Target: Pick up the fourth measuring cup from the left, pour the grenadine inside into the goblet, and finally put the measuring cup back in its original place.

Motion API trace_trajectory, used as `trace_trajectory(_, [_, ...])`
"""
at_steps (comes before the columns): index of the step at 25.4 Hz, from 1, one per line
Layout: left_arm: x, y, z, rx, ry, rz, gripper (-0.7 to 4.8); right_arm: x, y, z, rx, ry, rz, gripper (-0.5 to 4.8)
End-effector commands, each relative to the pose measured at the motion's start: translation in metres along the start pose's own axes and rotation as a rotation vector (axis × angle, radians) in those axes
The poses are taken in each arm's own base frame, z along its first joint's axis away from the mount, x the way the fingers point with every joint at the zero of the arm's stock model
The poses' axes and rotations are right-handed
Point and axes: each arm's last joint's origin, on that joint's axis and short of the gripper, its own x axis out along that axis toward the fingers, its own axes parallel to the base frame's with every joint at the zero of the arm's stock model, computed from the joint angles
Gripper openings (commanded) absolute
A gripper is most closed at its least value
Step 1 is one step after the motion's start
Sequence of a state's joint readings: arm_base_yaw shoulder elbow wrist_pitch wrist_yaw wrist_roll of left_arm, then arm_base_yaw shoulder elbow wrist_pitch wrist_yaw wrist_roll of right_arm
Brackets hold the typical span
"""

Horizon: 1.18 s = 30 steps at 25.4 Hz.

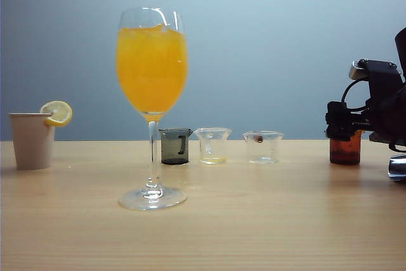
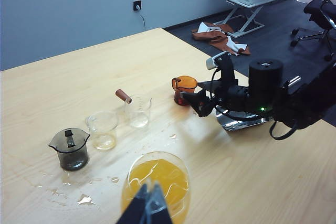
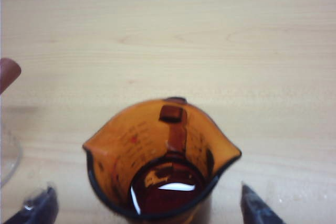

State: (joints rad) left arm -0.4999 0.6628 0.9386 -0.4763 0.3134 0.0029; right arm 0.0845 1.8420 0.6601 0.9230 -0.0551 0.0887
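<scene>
You were at the grabbing step. Your right gripper [image 3: 147,203] stood wide open around the fourth measuring cup [image 3: 160,156], holding nothing yet. The left gripper [image 2: 148,205] waited, fingers together, above the goblet [image 1: 151,68]. Next, squeeze gently.

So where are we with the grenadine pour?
Nothing is done yet: the fourth measuring cup stands on the table with the grenadine inside. In hand: the open right pincer straddles it, not closed. The left pincer hangs above the goblet. Grasping, pouring and returning remain.
</scene>
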Motion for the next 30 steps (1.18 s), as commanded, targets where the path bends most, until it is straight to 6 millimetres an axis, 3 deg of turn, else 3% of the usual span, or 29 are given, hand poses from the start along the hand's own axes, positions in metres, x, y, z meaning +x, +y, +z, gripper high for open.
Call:
trace_trajectory(1, [-0.002, -0.001, 0.003, 0.002, -0.015, -0.005, -0.06, 0.006, 0.0, 0.004, 0.001, -0.014, -0.001, 4.45])
trace_trajectory(30, [-0.001, -0.001, 0.004, 0.004, -0.022, -0.005, -0.06, 0.04, -0.004, -0.004, 0.018, 0.01, -0.008, 4.41])
